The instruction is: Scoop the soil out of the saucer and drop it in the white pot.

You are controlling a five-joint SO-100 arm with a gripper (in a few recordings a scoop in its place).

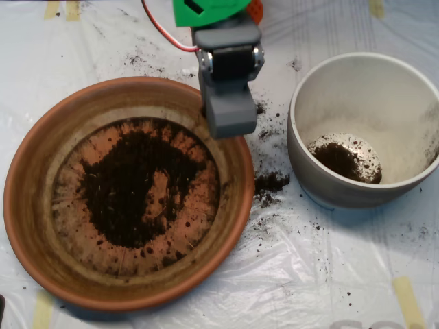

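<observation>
The terracotta saucer (31, 205) fills the left half of the overhead view. Dark soil (134, 188) lies spread over its flat bottom in a thin, ragged patch. The white pot (309, 157) stands at the right, with a small heap of soil (343, 159) on its bottom. My grey scoop (231, 113) hangs over the saucer's upper right rim, between the two vessels, seen from above with its shells pointing down. Nothing shows between its shells from this angle.
Spilled soil (271, 184) lies on the wrinkled plastic sheet between saucer and pot, with more specks near the top left (137, 60). A red wire (164, 34) and the arm's green part (209, 10) sit at the top edge. Yellow tape strips mark the sheet.
</observation>
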